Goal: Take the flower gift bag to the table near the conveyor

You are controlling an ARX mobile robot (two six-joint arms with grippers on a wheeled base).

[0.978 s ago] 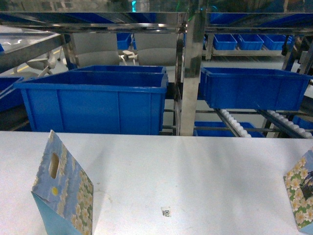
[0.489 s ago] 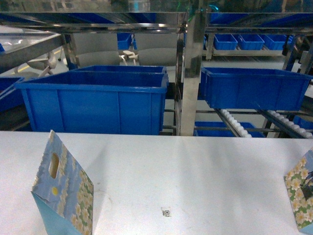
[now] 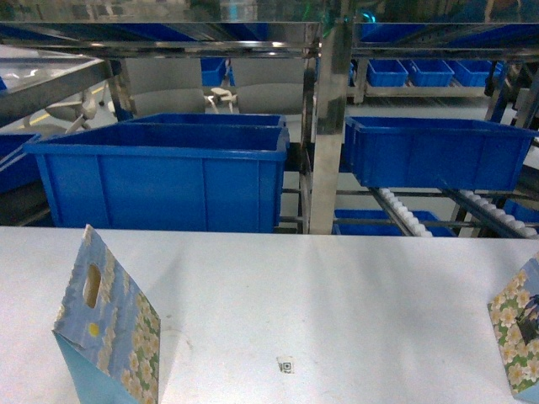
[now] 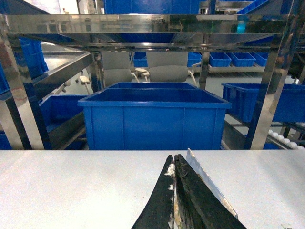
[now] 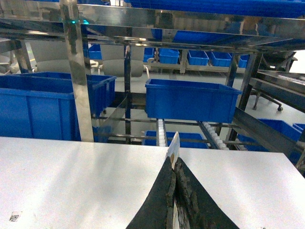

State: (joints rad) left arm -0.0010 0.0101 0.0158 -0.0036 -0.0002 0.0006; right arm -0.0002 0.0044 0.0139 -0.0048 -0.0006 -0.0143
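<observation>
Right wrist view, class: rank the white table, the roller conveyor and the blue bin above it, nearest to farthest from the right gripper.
From the right gripper:
1. White table, directly beneath.
2. Roller conveyor, just past the table's far edge.
3. Blue bin, above and behind the rollers.

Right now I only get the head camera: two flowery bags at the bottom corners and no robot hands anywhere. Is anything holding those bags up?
Observer: Yes. The left wrist camera shows the left jaws pressed shut, with the left gift bag's thin top edge poking up alongside them.
Operator: And the one on the right?
Observer: The right wrist camera shows the right jaws shut too, and the right gift bag's edge sticks up from between their tips.
Operator: Do the jaws look healthy?
Observer: The left pads are black and rough, with white flecks along the seam.
</observation>
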